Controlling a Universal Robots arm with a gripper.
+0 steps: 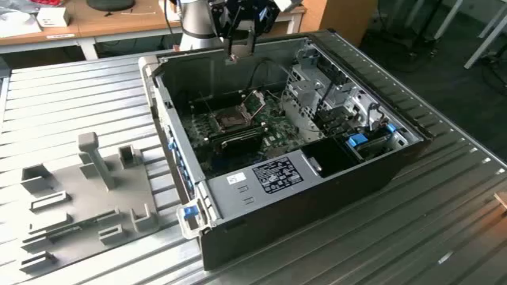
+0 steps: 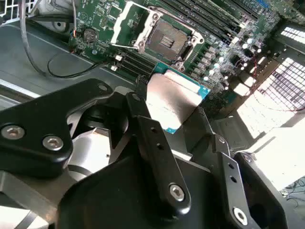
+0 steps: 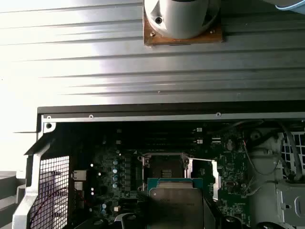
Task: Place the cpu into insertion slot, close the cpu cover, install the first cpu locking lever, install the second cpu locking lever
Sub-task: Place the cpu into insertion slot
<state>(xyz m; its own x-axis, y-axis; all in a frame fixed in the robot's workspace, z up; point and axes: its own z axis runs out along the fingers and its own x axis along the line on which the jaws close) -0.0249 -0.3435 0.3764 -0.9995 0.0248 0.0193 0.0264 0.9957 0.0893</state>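
While the cpu [image 2: 177, 90] is held clamped by two opposite edges between the black fingers [image 2: 145, 126] of the gripper [image 2: 174, 107], it is kept in the air, well apart from the insertion slot [image 2: 167, 40]. In both wrist views the chip's dull metallic top is seen face-on, with a teal border at its edges. The slot is seen beyond it on the green circuit board [image 2: 102, 19].

In the exterior view the gripper [image 1: 237, 56] is seen above the far wall of the open computer case [image 1: 317, 196]. The insertion slot [image 1: 232, 120] lies lower down, inside the case. The cpu cover [image 1: 255, 101] is stood up at the edge of the slot that faces the exterior view's right.

In the second wrist view the cover is shown swung off the socket as a thin silvery frame with a cut-out middle. The dark centre of the slot is thereby left bare within its metal rim. Long black memory slots [image 2: 200, 12] are seen beside the socket.

The case is laid on its side on a ribbed metal table [image 1: 443, 225]. A grey fixture plate [image 1: 87, 196] with upright holders is placed on the table at the exterior view's left of the case.
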